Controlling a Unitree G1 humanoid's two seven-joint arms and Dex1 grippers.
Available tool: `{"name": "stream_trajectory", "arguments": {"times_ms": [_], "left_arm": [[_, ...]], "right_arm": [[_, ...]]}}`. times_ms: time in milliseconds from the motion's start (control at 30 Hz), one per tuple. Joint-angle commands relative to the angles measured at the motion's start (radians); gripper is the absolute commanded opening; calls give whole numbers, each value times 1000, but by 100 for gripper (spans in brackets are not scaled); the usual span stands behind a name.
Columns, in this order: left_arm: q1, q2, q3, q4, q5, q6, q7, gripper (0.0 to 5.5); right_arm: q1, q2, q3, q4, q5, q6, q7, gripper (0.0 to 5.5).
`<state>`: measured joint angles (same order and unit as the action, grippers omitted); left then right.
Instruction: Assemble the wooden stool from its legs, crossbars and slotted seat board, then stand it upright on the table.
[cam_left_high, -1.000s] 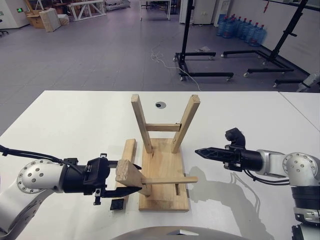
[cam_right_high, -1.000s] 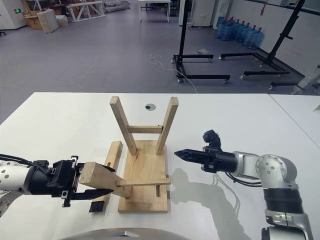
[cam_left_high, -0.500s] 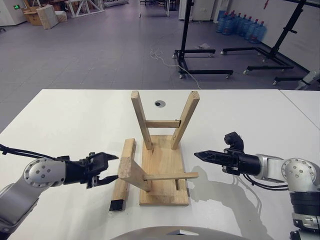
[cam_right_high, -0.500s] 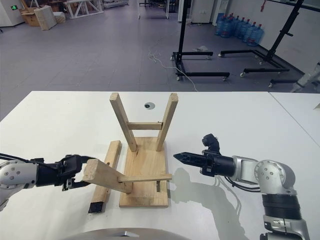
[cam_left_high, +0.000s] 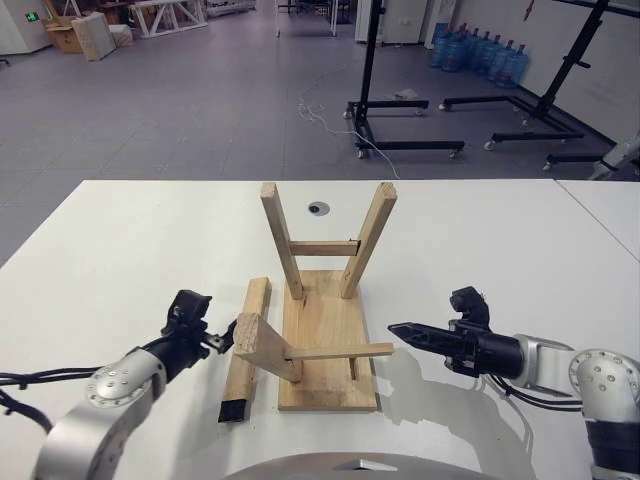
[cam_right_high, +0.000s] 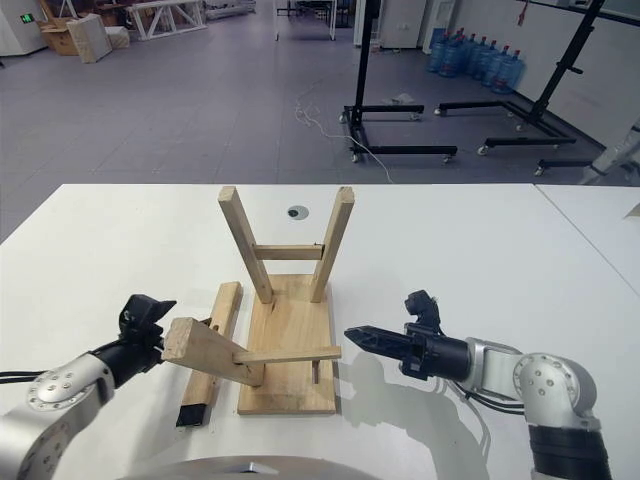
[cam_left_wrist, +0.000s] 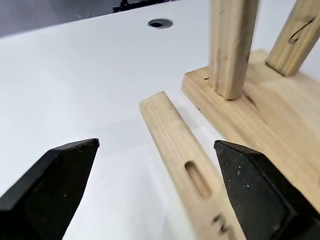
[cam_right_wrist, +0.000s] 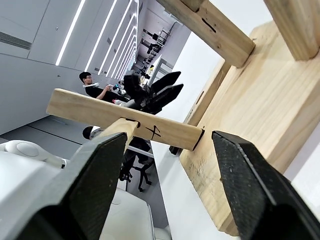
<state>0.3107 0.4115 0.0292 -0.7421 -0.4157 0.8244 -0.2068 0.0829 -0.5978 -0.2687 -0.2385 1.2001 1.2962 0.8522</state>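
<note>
- Where the white bench (cam_left_high: 130, 250) carries the work, a flat rectangular seat board (cam_left_high: 328, 385) of pale, bare wood lies with its underside up, near the middle.
- Two square-section far legs (cam_left_high: 283, 243) stand in the board's far end, splayed outward. A thin far crossbar (cam_left_high: 325, 247) joins them partway up.
- A third, leaning leg (cam_left_high: 262, 348) rises from the board's near end, tilted toward the robot's left. Its near crossbar (cam_left_high: 340, 351) sticks out level to the right, the far tip free.
- A loose leg (cam_left_high: 257, 300) lies flat just left of the board, showing an oval mortise slot (cam_left_wrist: 197, 180). A small black piece (cam_left_high: 233, 410) sits at its near end.
- Left arm: elbow bent and low, forearm angled in toward the stool.
- Left pincer (cam_left_wrist: 156, 144): spread wide, pinching nothing. The loose leg lies below the gap between its blunt black fingers. The leaning leg's upper end is just beside it; contact cannot be told.
- Right arm: forearm stretched low over the bench, pointing left.
- Right pincer (cam_left_high: 396, 329): fingers parted, empty, tips just beside the near crossbar's free end.
</note>
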Motion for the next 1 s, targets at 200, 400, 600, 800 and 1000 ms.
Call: {"name": "stream_trajectory", "arguments": {"times_ms": [200,400,600,800,1000], "left_arm": [[77,49,-172,69,155,162,111,422],[156,59,-136,102,169,93,68,394],[155,75,-135,171,181,2,-4,305],[114,37,-64,354,164,-89,-41,257],[106,96,49,459,137,-306,-192,224]], "right_arm": [[58,62,-12,-29,24,-52,-73,313],[117,89,-16,-59,32,-93,-99,313],[134,97,14,-69,0,-145,-94,313],[178,110,53,-75,-16,-194,-66,313],[129,116,45,-12,-42,-280,-17,313]]}}
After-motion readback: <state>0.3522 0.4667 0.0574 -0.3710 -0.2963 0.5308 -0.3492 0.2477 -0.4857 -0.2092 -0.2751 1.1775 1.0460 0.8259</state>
